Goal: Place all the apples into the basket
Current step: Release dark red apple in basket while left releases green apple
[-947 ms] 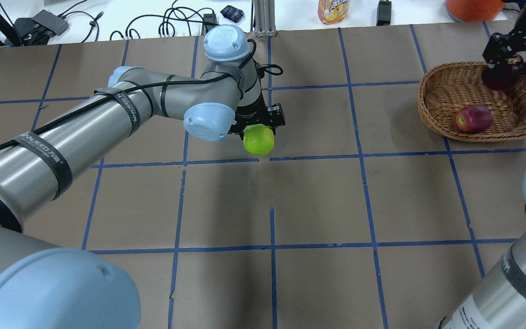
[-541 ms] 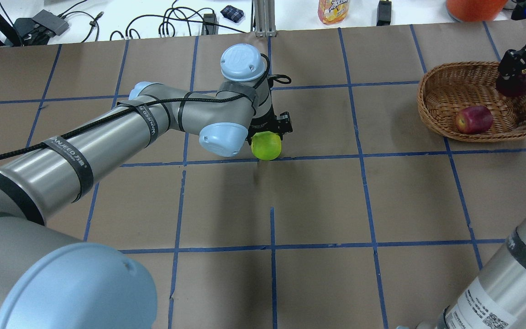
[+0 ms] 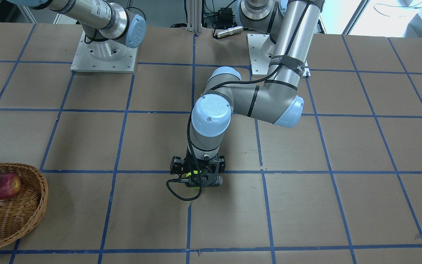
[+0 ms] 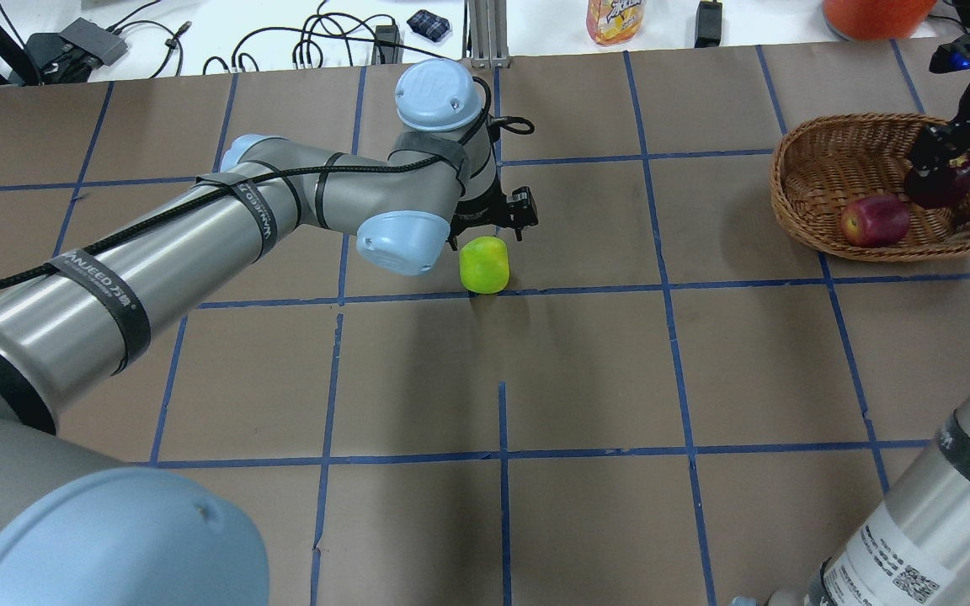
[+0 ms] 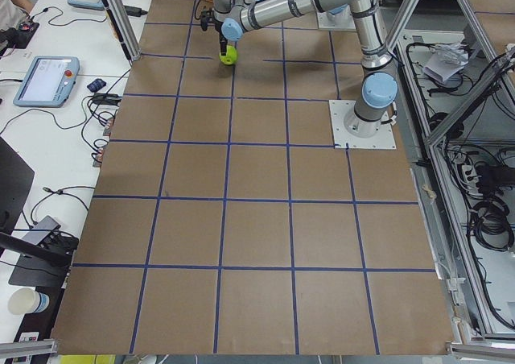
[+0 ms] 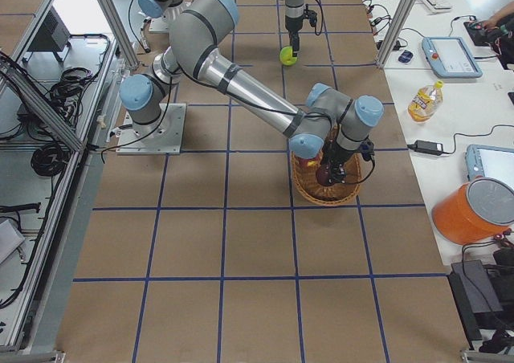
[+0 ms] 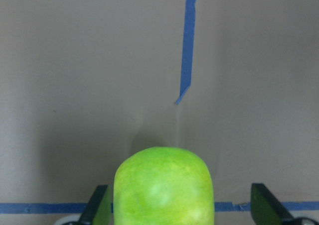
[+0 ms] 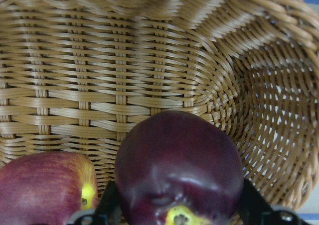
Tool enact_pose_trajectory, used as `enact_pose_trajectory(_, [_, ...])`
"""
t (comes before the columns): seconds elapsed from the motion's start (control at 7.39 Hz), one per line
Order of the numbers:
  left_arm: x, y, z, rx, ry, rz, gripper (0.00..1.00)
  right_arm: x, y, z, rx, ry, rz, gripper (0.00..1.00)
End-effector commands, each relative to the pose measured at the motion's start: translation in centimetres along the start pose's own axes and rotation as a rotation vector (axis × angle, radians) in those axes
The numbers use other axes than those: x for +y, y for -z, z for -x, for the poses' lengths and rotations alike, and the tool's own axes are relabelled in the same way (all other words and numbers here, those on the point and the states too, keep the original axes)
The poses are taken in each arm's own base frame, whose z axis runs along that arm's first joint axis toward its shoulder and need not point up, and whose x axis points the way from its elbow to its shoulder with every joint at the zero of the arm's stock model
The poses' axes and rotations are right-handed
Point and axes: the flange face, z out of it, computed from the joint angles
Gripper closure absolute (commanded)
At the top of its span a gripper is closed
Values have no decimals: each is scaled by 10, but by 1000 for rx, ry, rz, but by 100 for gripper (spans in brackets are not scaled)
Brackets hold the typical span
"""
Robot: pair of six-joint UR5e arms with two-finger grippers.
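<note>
The yellow-green apple (image 4: 485, 263) rests on the table near its middle. My left gripper (image 4: 493, 225) stands over it, open. In the left wrist view the apple (image 7: 164, 185) sits between the fingers (image 7: 263, 205), with a gap on one side. The wicker basket (image 4: 780, 189) is at the far right. The red apple (image 4: 874, 219) lies in it. My right gripper (image 4: 946, 168) is low inside the basket, shut on the dark maroon apple (image 4: 940, 187). The right wrist view shows that apple (image 8: 179, 160) between the fingers, beside the red apple (image 8: 45, 190).
A juice bottle (image 4: 615, 18), an orange bucket (image 4: 872, 15) and cables (image 4: 317, 42) lie beyond the table's far edge. Blue tape lines grid the brown table. My left arm's wrist (image 4: 401, 240) hangs close to the green apple.
My left gripper set the green apple down on the table and let go. My right gripper carried the maroon apple lower into the basket, next to the red apple.
</note>
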Motion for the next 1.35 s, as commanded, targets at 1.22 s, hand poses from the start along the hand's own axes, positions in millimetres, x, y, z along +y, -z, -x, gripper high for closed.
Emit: enact_pose_trajectory(1.22, [73, 233, 170, -140, -66, 105, 0, 26, 157, 405, -163, -200, -15, 0])
